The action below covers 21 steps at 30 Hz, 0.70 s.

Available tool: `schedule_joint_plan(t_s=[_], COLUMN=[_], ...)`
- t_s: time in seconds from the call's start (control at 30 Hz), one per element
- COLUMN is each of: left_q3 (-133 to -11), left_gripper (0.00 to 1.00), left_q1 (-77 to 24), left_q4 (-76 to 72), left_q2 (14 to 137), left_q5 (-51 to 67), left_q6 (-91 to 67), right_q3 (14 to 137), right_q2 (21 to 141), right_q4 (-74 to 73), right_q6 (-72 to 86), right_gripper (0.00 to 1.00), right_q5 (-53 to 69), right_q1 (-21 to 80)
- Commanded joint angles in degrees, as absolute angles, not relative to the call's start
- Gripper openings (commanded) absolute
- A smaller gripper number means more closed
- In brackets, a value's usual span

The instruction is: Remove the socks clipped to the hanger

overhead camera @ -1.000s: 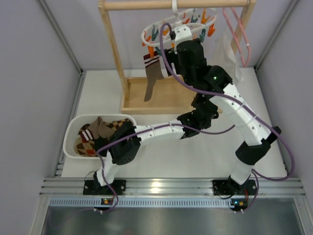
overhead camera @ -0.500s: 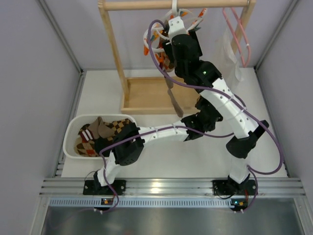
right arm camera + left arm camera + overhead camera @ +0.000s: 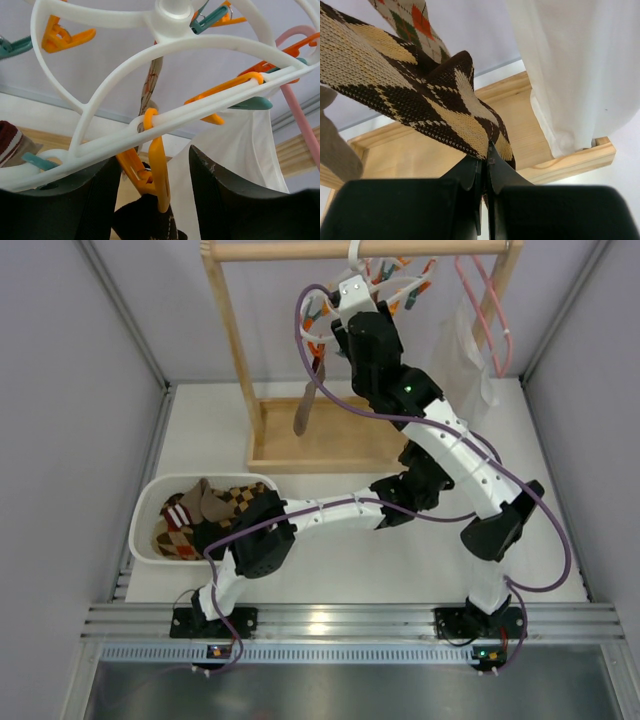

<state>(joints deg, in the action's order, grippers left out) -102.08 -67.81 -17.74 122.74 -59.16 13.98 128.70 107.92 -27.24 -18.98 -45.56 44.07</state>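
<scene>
Wooden base [image 3: 395, 155]; sock [image 3: 445, 115] between left fingers [image 3: 470, 174]

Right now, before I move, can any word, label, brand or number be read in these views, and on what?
None: no view shows readable text. The hanger is plain white plastic, the sock in the left gripper bears only an argyle pattern, the white garment is blank, and the tub and wooden rack show no marking.
</scene>
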Motion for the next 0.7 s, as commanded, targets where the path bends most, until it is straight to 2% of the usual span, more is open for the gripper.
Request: schedule_joint_plan(t_s=[0.0,0.13,0.23,0.33,0.37,0.4,0.6,0.63,0.67], left_q3=[-101.2,-101.0,-101.0,-101.1,-101.1,-101.1,-98.8,-98.4,-97.9], left_gripper=[0.0,0.0,0.0,0.0,0.0,0.0,0.0,0.0,0.0], left_q1=[-68.3,-68.3,-68.3,-68.2,-68.2,-68.2,-67.9,-67.9,-67.9], left_q4=[-18.0,-18.0,-18.0,-18.1,-18.0,-18.0,-18.0,-18.0,-17.9], left_q2=[119.7,119.4,119.4,119.4,119.4,119.4,117.3,116.9,116.4], left_q5=[-57.7,-57.6,-57.6,-57.5,-57.6,-57.6,-57.0,-56.9,-56.9], left_q6=[12.6,12.4,12.3,12.3,12.3,12.1,10.4,10.0,9.8], right_q3=[128.5,128.3,127.7,127.5,127.5,127.4,126.1,125.7,125.5], right_q2=[105.9,105.8,105.6,105.3,105.1,105.0,103.4,102.9,102.7], right_q4=[-21.5,-21.5,-21.1,-21.3,-21.3,-21.4,-21.4,-21.6,-21.7], right_q6=[-19.9,-19.7,-19.6,-19.2,-19.0,-18.7,-17.1,-16.8,-16.0], right_gripper=[0.53,0.48,0.41,0.27,0.17,0.15,0.15,0.17,0.29], right_q5=[-45.3,-45.3,-45.3,-44.6,-44.4,-44.1,-42.3,-42.1,-41.4], right_q1=[43.2,43.2,43.3,43.3,43.3,43.3,43.4,43.4,43.4])
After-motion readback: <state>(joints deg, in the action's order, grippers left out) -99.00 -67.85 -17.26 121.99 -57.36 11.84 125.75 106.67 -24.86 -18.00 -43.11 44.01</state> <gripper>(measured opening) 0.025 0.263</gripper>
